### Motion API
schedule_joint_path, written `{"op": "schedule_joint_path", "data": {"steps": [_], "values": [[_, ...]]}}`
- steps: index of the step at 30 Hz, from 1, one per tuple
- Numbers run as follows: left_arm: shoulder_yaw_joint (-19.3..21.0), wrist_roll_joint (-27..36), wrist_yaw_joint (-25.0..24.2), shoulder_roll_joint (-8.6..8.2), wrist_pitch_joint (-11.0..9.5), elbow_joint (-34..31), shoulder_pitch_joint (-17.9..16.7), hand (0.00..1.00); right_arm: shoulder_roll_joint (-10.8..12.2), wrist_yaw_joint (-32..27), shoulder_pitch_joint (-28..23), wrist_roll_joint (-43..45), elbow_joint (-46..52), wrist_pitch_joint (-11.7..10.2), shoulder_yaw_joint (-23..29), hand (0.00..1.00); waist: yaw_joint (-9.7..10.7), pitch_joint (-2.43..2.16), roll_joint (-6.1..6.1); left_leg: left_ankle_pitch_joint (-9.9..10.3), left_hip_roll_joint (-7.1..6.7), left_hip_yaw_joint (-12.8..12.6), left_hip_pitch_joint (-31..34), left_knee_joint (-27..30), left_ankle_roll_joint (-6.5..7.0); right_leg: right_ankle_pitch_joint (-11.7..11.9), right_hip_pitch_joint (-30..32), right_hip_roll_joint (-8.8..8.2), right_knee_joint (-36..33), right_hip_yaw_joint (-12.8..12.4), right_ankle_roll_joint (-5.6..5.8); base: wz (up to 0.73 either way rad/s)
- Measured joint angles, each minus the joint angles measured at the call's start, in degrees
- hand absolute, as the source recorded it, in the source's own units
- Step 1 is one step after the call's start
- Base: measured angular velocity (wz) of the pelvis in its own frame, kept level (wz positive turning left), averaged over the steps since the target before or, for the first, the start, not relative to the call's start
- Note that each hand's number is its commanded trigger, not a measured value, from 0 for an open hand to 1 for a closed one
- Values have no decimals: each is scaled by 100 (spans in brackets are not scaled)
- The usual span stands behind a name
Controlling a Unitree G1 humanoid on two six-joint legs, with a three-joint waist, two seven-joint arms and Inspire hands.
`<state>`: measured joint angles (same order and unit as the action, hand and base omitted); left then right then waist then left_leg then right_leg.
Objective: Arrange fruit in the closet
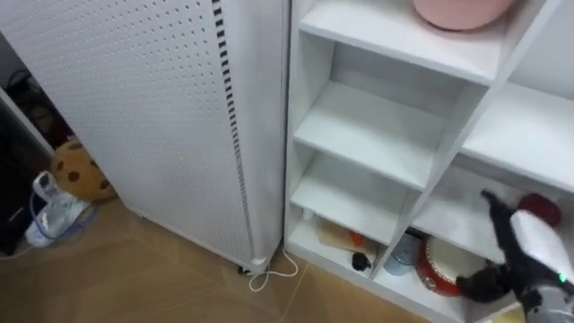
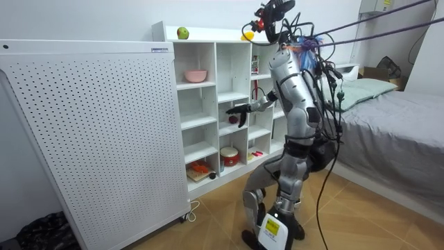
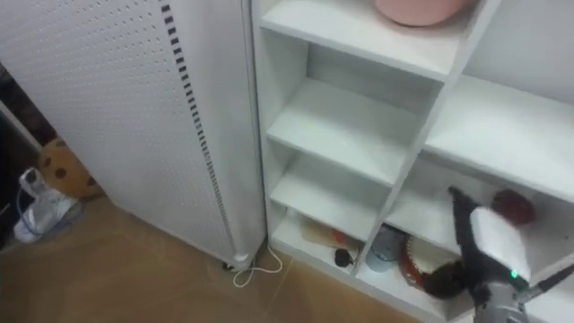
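While our right hand (image 1: 513,229) reaches into the white open-shelved closet (image 1: 377,126) with fingers straight and gripping nothing, the round dark-red fruit (image 1: 543,208) sits on that shelf just beyond it to the right, apart from the fingertips.

Right arm: raised forward at about chest height in the room view, elbow bent, forearm roughly level, reaching toward that view's left. In the eye views it comes in from the lower right corner, the forearm cased in white and running up and to the left.
Right hand (image 1: 493,206): dark, at the end of that forearm, pointing away from the body; its grip cannot be made out.
Stance, room view: on both legs, knees bent, feet close together, torso leaning slightly forward and turned toward the room view's left.
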<state>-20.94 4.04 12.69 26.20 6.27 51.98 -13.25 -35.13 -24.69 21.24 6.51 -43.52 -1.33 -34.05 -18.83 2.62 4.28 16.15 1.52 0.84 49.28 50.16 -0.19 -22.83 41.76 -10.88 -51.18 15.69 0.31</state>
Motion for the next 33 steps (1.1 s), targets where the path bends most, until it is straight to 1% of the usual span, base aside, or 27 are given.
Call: {"op": "schedule_joint_path", "data": {"steps": [1, 2, 3, 4, 5, 6, 7, 8, 9, 10, 11, 12, 13, 14, 15, 16, 17, 18, 20, 21, 24, 26, 27, 30, 31, 33], "values": [[7, -1, -19, -85, -55, 113, 27, 0, 120, 191, -434, 64, -23, 33, 87, 0, 25, -9, -24, -3, 13, -39, -254, -139, 1, 33, -221, 15, 159, -1, 20, -10], [27, 4, -44, -154, -97, 201, 45, 0, 303, 358, -836, 105, -26, 61, 250, 0, 97, -30, -23, -7, 15, -69, -462, -287, -3, 56, -413, 46, 315, -28, 51, -7], [30, 2, -48, -231, -159, 325, 81, 0, 492, 502, -1196, 180, -30, 63, 408, 0, 235, -51, -53, -37, 25, -68, -648, -444, -3, 120, -630, 89, 514, -14, 59, -7], [47, 4, -48, -276, -170, 360, 97, 0, 572, 559, -1368, 186, -33, 59, 455, 0, 291, -64, -67, -52, 31, -73, -733, -520, -4, 161, -740, 111, 613, -10, 54, 0], [58, 4, -49, -353, -214, 423, 139, 0, 717, 697, -1716, 190, -48, 66, 578, 0, 438, -79, -100, -76, 41, -73, -924, -672, 6, 239, -955, 146, 816, 16, 37, 0], [76, -10, -44, -432, -292, 500, 184, 0, 868, 776, -2083, 196, -95, 50, 701, 0, 581, -99, -148, -92, 47, -71, -1164, -837, 9, 300, -1225, 189, 1058, 31, 63, 0], [90, -31, -39, -489, -335, 565, 207, 0, 953, 817, -2247, 198, -153, 31, 772, 0, 616, -109, -170, -104, 61, -82, -1306, -936, 17, 343, -1387, 220, 1198, 40, 76, -9], [114, -115, -37, -596, -404, 646, 218, 0, 1089, 856, -2570, 173, -283, 8, 850, 0, 673, -137, -207, -116, 82, -143, -1619, -1164, 17, 431, -1696, 280, 1495, 20, 112, -11], [169, -166, -32, -698, -432, 696, 222, 0, 1222, 865, -2804, 103, -468, 4, 878, 0, 831, -158, -241, -154, 74, -171, -1933, -1409, 26, 510, -2035, 310, 1798, 27, 153, -9], [178, -183, -25, -730, -437, 718, 222, 0, 1306, 864, -2890, 72, -584, 6, 922, 0, 907, -167, -239, -181, 65, -206, -2074, -1541, 34, 543, -2184, 312, 1937, 27, 173, 0], [195, -224, 7, -794, -466, 743, 218, 0, 1455, 865, -3063, 71, -773, -2, 1072, 0, 1031, -176, -227, -231, 21, -222, -2361, -1794, 31, 603, -2460, 318, 2194, 15, 220, 0], [243, -249, 40, -838, -485, 758, 209, 0, 1511, 859, -3165, 61, -828, -3, 1147, 0, 1091, -178, -225, -263, -4, -235, -2520, -1930, 40, 631, -2613, 313, 2325, 15, 251, 0], [365, -264, 124, -958, -504, 783, 180, 0, 1615, 846, -3381, 44, -960, -39, 1321, 0, 1168, -185, -231, -320, -50, -269, -2852, -2216, 57, 702, -2927, 306, 2593, 15, 281, 5], [434, -367, 222, -1059, -497, 779, 98, 0, 1729, 826, -3557, 30, -1095, -36, 1500, 0, 1272, -206, -253, -353, -92, -263, -3135, -2420, 88, 767, -3235, 307, 2847, 44, 294, 7], [482, -456, 251, -1104, -495, 772, 58, 0, 1810, 805, -3618, 31, -1201, -43, 1594, 0, 1328, -211, -253, -357, -115, -259, -3275, -2503, 93, 777, -3381, 302, 2941, 62, 309, 12], [603, -637, 307, -1192, -481, 768, -30, 0, 1987, 784, -3675, 27, -1456, -33, 1779, 0, 1431, -222, -239, -360, -143, -259, -3539, -2632, 97, 787, -3676, 305, 3107, 73, 327, 12], [720, -783, 316, -1253, -465, 766, -103, 0, 2139, 781, -3759, -10, -1649, 1, 1893, 0, 1511, -244, -215, -352, -167, -251, -3763, -2750, 99, 783, -3923, 315, 3226, 63, 341, 19], [819, -921, 322, -1316, -439, 770, -150, 0, 2252, 786, -3832, -71, -1699, 47, 2012, 0, 1583, -248, -202, -352, -201, -224, -3971, -2865, 99, 783, -4132, 319, 3324, 32, 350, 17], [990, -1081, 333, -1440, -377, 764, -240, 0, 2376, 824, -3930, -172, -1809, 140, 2152, 0, 1670, -261, -212, -328, -229, -245, -4246, -2988, 104, 780, -4390, 314, 3440, 16, 372, 8], [1078, -1194, 331, -1496, -330, 765, -296, 0, 2447, 882, -3904, -210, -1888, 229, 2200, 0, 1703, -282, -230, -308, -234, -254, -4390, -3050, 94, 784, -4526, 323, 3538, 18, 379, 0], [1259, -1488, 320, -1582, -203, 769, -331, 0, 2579, 1053, -3886, -225, -1960, 348, 2328, 0, 1734, -291, -251, -294, -239, -253, -4643, -3174, 79, 795, -4795, 347, 3720, 28, 389, 0], [1530, -1734, 240, -1690, -111, 787, -350, 0, 2686, 1242, -3841, -372, -2196, 421, 2461, 0, 1737, -292, -262, -257, -230, -253, -4903, -3249, 48, 800, -5055, 376, 3858, 25, 392, -5], [1571, -1762, 200, -1706, -99, 791, -350, 0, 2690, 1299, -3830, -456, -2227, 460, 2472, 0, 1737, -290, -273, -243, -226, -247, -4933, -3255, 38, 800, -5103, 387, 3869, 20, 392, -5], [1813, -1948, -8, -1842, -18, 830, -311, 0, 2681, 1531, -3809, -777, -2342, 670, 2674, 0, 1740, -282, -351, -226, -210, -241, -5074, -3281, 18, 782, -5213, 405, 3874, 21, 383, 0], [1832, -1957, -47, -1864, -1, 831, -312, 0, 2679, 1566, -3812, -816, -2346, 707, 2698, 0, 1745, -277, -359, -226, -210, -242, -5094, -3283, 18, 782, -5226, 405, 3874, 23, 383, 0], [1879, -1982, -225, -1910, 96, 877, -286, 0, 2688, 1732, -3759, -822, -2380, 852, 2818, 0, 1742, -272, -368, -226, -212, -255, -5167, -3296, 18, 782, -5289, 401, 3868, 5, 383, -4]]}}
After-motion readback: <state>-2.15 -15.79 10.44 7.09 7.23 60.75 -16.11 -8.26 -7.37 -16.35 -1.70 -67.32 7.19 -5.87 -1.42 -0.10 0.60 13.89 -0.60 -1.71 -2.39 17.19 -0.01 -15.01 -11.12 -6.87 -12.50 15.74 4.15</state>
